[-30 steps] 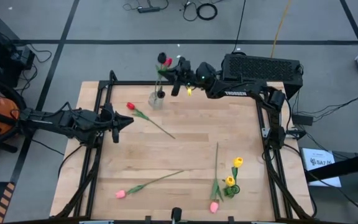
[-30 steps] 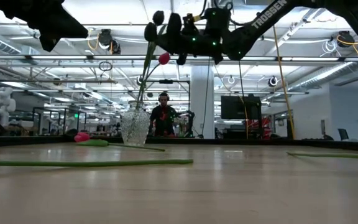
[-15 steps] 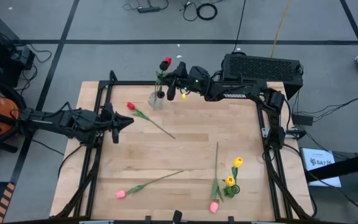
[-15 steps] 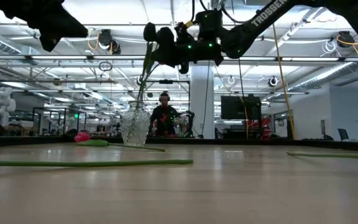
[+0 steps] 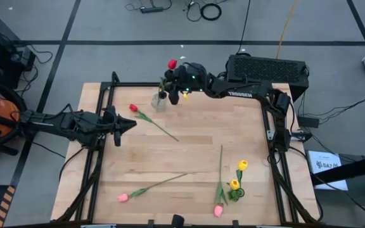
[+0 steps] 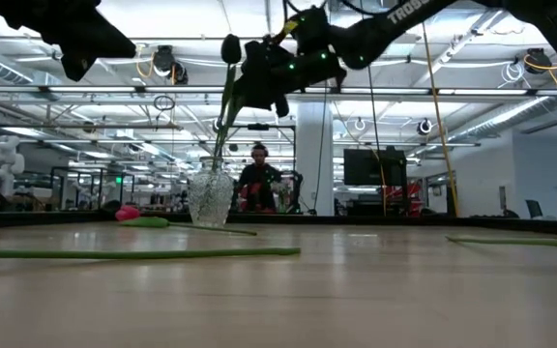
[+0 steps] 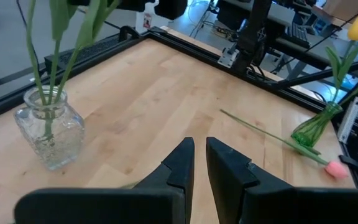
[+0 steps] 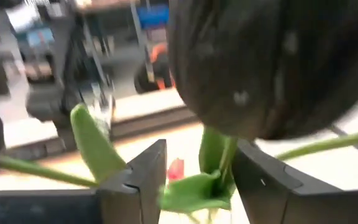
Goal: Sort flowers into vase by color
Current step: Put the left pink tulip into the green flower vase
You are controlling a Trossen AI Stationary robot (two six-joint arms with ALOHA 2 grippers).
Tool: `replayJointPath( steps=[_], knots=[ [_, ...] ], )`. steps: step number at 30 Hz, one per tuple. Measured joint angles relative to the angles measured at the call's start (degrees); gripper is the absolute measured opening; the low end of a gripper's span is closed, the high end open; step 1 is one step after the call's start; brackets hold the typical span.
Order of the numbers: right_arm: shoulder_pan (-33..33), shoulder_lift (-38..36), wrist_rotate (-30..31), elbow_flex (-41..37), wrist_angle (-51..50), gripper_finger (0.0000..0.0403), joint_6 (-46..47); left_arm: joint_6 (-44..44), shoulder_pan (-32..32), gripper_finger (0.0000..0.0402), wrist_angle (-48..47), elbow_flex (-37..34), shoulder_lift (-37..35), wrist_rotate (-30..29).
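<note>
A clear glass vase (image 5: 160, 101) (image 6: 210, 198) stands at the table's far edge and holds three flowers. One has a red head (image 5: 172, 64), the others dark heads (image 6: 230, 46) (image 8: 272, 68). My right gripper (image 5: 169, 87) (image 8: 197, 180) hovers open above the vase, level with the upper stems, with a green stem (image 8: 227, 155) and leaves between its fingers. My left gripper (image 5: 129, 123) (image 7: 199, 165) waits at the table's left, nearly shut and with nothing in it. A red flower (image 5: 133, 108) lies on the table near the vase. Two pink flowers (image 5: 123, 197) (image 5: 218, 211) lie by the near edge. My right gripper stands open around a dark flower's upper stem (image 8: 227, 155), coming level from the table's right. The stem and a leaf (image 8: 188, 193) lie close to its fingers, and I cannot tell whether they touch. The flower's lower stem is in the vase.
A small green vase (image 5: 239, 193) (image 7: 312, 127) with two yellow flowers (image 5: 242, 164) (image 5: 234, 184) stands at the near right. Bare wood lies in the table's middle. A black frame (image 5: 189, 84) runs round the table. In the low view a person (image 6: 257, 179) shows far behind the vase.
My right gripper has opened and let go of a dark flower's stem. It has tipped downward and shifted a little toward the table's left, over the vase. The dark head has sunk slightly and moved slightly right and nearer, and its stem stays in the vase.
</note>
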Motion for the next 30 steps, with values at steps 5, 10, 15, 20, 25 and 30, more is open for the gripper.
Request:
replayJointPath(
  steps=[5, 10, 15, 20, 25, 30],
  knots=[
    [0.00, -0.07, 4.74, 9.02, -19.53, 0.0180, -5.95, -0.10, 0.00, 0.0047, -0.19, 0.00, 0.00, 0.93],
    [-0.01, -0.13, 7.82, 18.49, -38.59, 0.0180, -6.67, -0.14, 0.00, 0.0047, -0.92, 0.00, 0.02, 1.08],
    [0.00, -0.15, 7.74, 26.01, -54.09, 0.0180, -5.48, -0.45, 0.00, 0.0047, -0.92, 0.00, 0.00, 2.48],
    [0.00, -0.17, 7.69, 35.13, -71.43, 0.0180, 0.38, -4.50, 0.00, 0.0047, -0.88, 0.00, 0.55, 2.08],
    [0.00, -1.02, 8.65, 40.93, -88.95, 0.0180, 10.10, -6.35, 0.00, 0.0047, -0.54, 0.00, 3.14, 0.63],
    [0.50, -2.97, 20.21, 40.39, -101.55, 0.0180, 15.93, -14.92, 0.03, 0.0047, 0.36, 0.00, 8.66, -7.14]
  ],
)
